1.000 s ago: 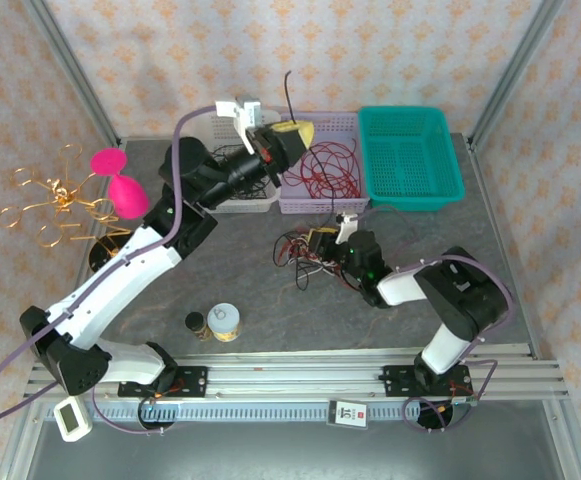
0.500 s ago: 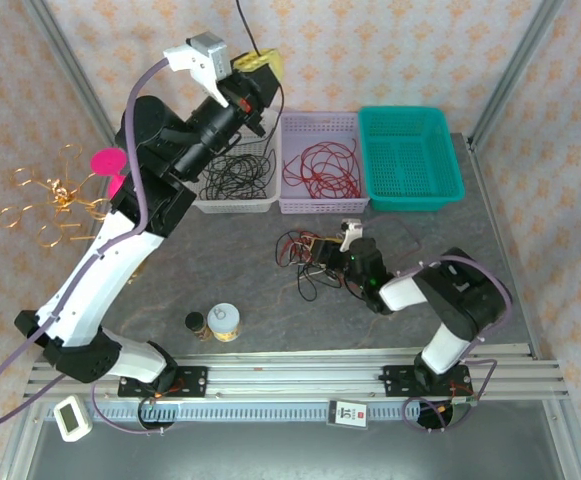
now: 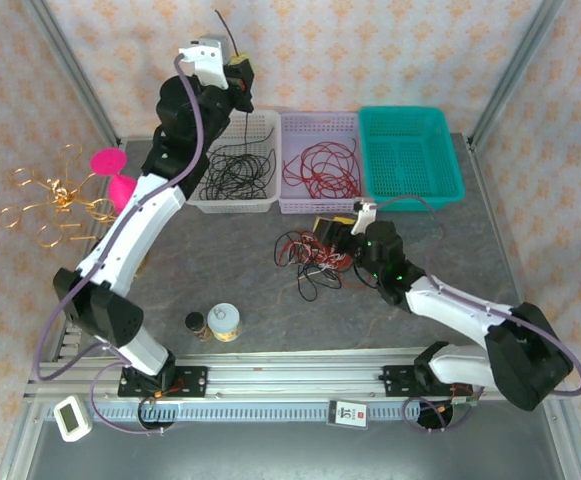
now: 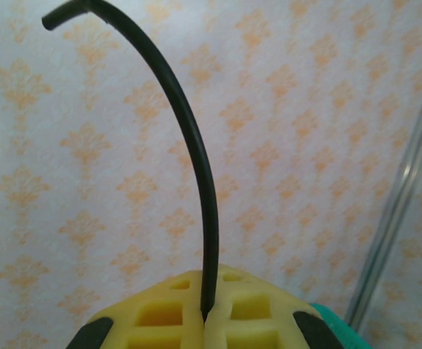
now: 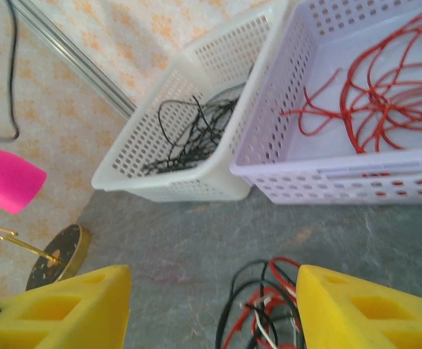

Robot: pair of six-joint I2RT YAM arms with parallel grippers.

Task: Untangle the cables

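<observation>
Here, the black cable (image 4: pixel 200 167) rises upright (tip curling over) from left claw (image 4: pixel 205 316).

i've moved my left gripper (image 3: pixel 238 72), carrying its black cable (image 4: pixel 196 145), from beside the purple basket (image 3: pixel 320 206) to high above the white basket (image 3: pixel 232 206), while my right gripper (image 5: pixel 214 305) has spread wide and its arm stretched out.

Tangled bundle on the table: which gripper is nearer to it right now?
Right. The right gripper hangs open just right of the tangled bundle; the left gripper is high at the back, above the white basket, shut on a black cable.
</observation>
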